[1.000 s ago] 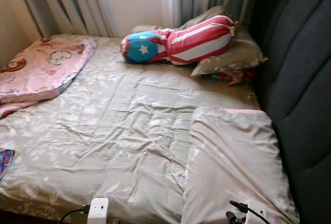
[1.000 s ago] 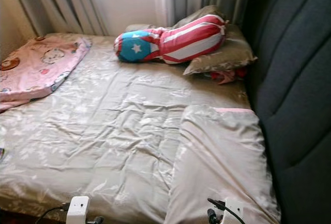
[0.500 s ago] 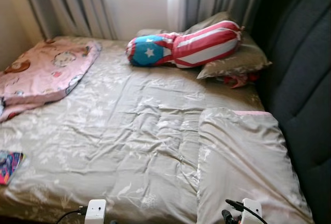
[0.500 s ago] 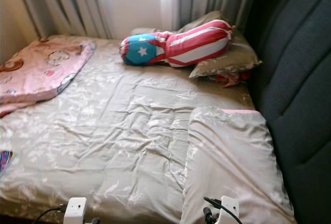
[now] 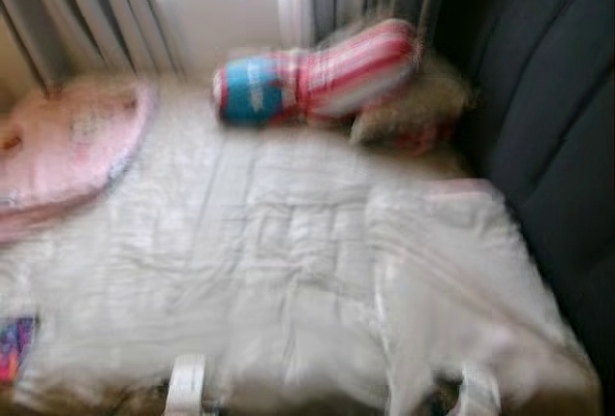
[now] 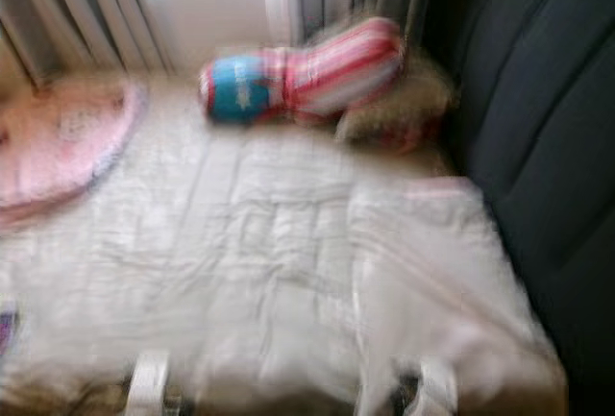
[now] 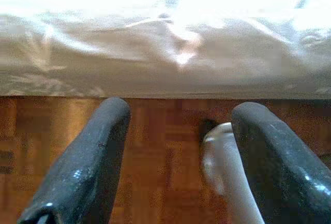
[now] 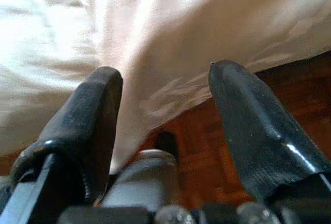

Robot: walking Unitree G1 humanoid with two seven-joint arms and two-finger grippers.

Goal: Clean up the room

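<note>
The head views are blurred. A bed with a beige sheet lies before me. On it, a beige pillow rests near the front right, and a red, white and blue bolster lies at the far end against another pillow. A pink blanket is spread at the far left. My left gripper hangs open over the wooden floor by the bed's edge. My right gripper is open just off the hanging sheet, holding nothing.
A dark padded headboard runs along the right side of the bed. Grey curtains and a bright window stand behind it. A small colourful item lies at the bed's front left edge.
The head camera has shifted and the picture has gone blurry. The pillows, bolster and blanket lie where they were.
</note>
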